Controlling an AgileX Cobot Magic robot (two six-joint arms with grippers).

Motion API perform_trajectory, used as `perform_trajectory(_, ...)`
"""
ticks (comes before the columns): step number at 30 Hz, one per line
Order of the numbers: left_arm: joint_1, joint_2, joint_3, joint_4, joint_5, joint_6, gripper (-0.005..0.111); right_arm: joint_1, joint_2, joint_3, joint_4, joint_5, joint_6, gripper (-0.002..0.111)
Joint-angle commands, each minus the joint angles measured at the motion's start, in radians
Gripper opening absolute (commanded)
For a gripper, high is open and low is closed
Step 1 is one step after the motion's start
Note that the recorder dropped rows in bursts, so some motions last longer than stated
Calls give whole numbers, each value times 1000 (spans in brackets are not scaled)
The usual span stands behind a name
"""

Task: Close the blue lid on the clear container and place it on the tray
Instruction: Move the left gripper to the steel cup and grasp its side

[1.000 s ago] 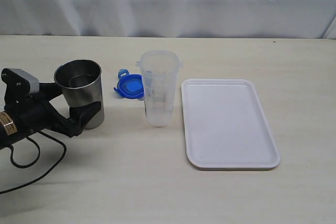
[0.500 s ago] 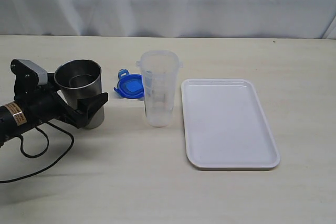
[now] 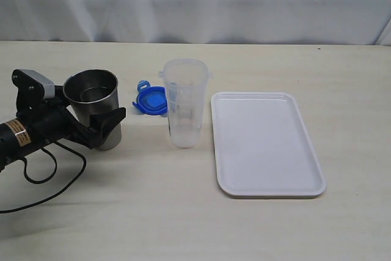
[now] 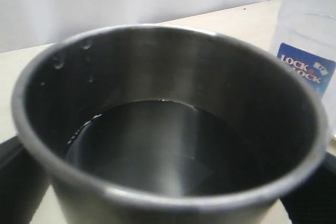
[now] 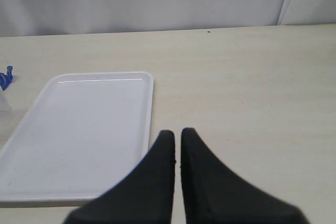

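The clear container [image 3: 184, 102] stands upright and lidless at the table's middle, its label showing in the left wrist view [image 4: 310, 56]. Just behind it to the left, the blue lid [image 3: 151, 99] lies flat on the table; a sliver of it shows in the right wrist view [image 5: 6, 77]. The white tray [image 3: 266, 145] lies right of the container with nothing on it. My left gripper [image 3: 96, 117] is open, its fingers [image 3: 113, 118] on either side of a steel cup [image 3: 95, 111]. My right gripper [image 5: 177, 135] is shut on nothing beside the tray [image 5: 84, 124], out of the exterior view.
The steel cup [image 4: 173, 129] holds some dark liquid and stands left of the container, about a hand's width away. A black cable [image 3: 43, 169] trails from the left arm across the table's front left. A white curtain backs the table.
Over the last second my left gripper shifted right and slightly back along the steel cup, then stayed still. The cup, container, lid and tray have not moved.
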Motion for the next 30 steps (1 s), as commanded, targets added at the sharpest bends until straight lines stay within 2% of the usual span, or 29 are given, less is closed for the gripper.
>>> perform_trajectory(1, -4, 1, -5, -6, -8, -6, 105, -5, -6, 3, 5, -12, 0, 5)
perform_trajectory(7, -4, 1, -5, -6, -8, -6, 105, -5, -6, 3, 5, -12, 0, 5)
perform_trajectory(9, -4, 1, -5, -6, -8, -6, 101, -5, -6, 3, 5, -12, 0, 5)
perform_trajectory(12, -4, 1, -5, -6, -8, -6, 88, -5, -6, 3, 5, -12, 0, 5)
perform_trajectory(14, -4, 1, -5, -6, -8, -6, 73, -5, -6, 3, 5, -12, 0, 5)
perform_trajectory(18, -4, 1, -5, 30, -8, -9, 52, -5, -6, 3, 5, -12, 0, 5)
perform_trajectory(24, -4, 1, -5, 71, -5, -9, 12, -5, -6, 3, 5, -12, 0, 5)
perform_trajectory(25, -4, 1, -5, 73, 1, -9, 2, -5, -6, 3, 5, -12, 0, 5)
perform_trajectory(30, -4, 1, -5, 77, 7, -9, 0, -5, -6, 3, 5, -12, 0, 5)
